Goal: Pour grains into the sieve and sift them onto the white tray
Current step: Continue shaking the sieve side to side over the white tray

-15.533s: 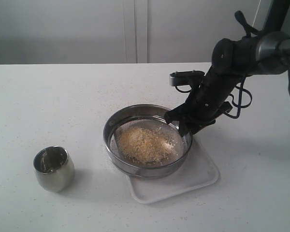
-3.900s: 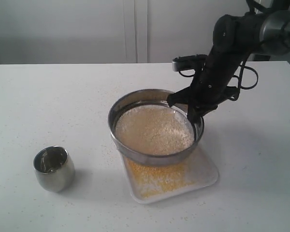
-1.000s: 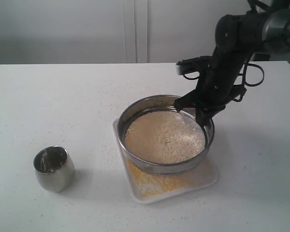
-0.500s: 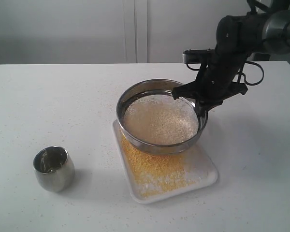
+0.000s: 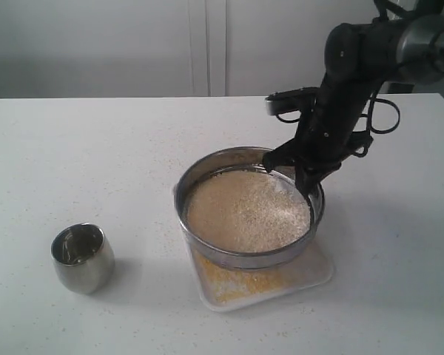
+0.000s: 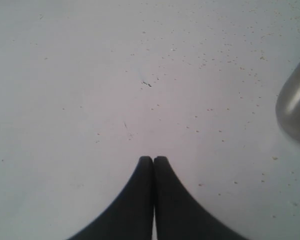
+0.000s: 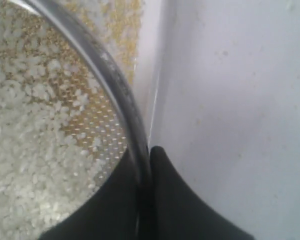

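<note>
On the table (image 5: 96,148) lies the tray (image 5: 314,272); over it the stiff, probably light sieve (image 5: 237,259) of loose grains (image 5: 244,211) is pinched by its thin, slippery-looking rim in the right gripper (image 5: 300,176); left gripper (image 6: 153,161) closed, empty.

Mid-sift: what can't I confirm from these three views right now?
White tray: in the exterior view its floor is mostly hidden beneath the sieve, so the sifted spread is unknown.
Steel cup: reflections hide whether it is empty, and the left wrist view cuts it off at the edge.
Left tool: outside the exterior view, seen only by its wrist camera.
</note>
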